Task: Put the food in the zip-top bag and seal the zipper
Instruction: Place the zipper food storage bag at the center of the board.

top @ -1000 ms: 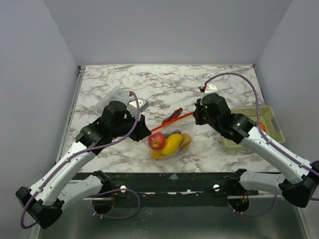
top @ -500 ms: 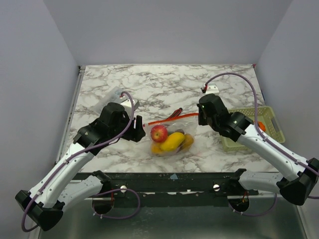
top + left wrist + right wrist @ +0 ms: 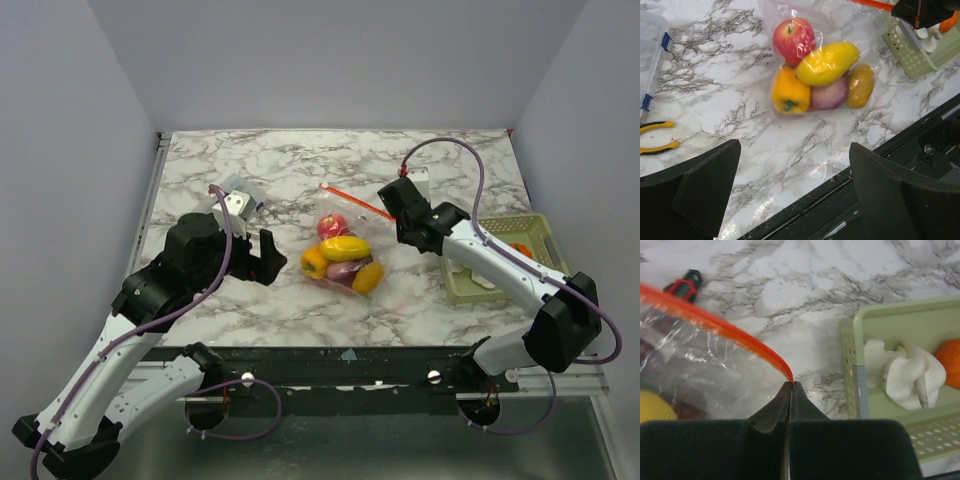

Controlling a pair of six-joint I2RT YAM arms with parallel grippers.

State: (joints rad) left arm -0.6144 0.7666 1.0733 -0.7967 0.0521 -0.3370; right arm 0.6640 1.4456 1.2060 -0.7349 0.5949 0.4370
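Setting: looking down on a marble table (image 3: 300,170), closed in by plain grey walls.
left gripper (image 3: 260,257): hanging at centre left of the top view, spread wide, gripping nothing, standing apart from the bag.
right gripper (image 3: 791,387): pressing together on the very tip of the zipper (image 3: 725,325), just right of centre in the top view.
zip-top bag (image 3: 840,22): lying mid-table, mouth pointing toward the top of the frame, strip running up-left from the pinch; not showing clearly whether sealed.
food in bag: counting five, namely red apple (image 3: 793,40), yellow fruit (image 3: 827,62), orange pepper (image 3: 789,92), purple onion (image 3: 829,94) and orange-brown piece (image 3: 860,85), all bunching at the closed end.
food outside: counting two, white piece (image 3: 905,372) and orange piece (image 3: 950,362), sitting in the green basket (image 3: 850,365) at the right edge.
other counts: one bag, one basket, two grippers, one clear box (image 3: 650,45) with blue clips, one pair of yellow-handled pliers (image 3: 655,137), one red-and-black stick (image 3: 685,285).
risk: possibly slipping off the thin strip, gripping only its tip; possibly dragging the floppy bag and spilling food through any unsealed stretch, with nothing anchoring the other end; possibly sealing too early, leaving both basket pieces out.
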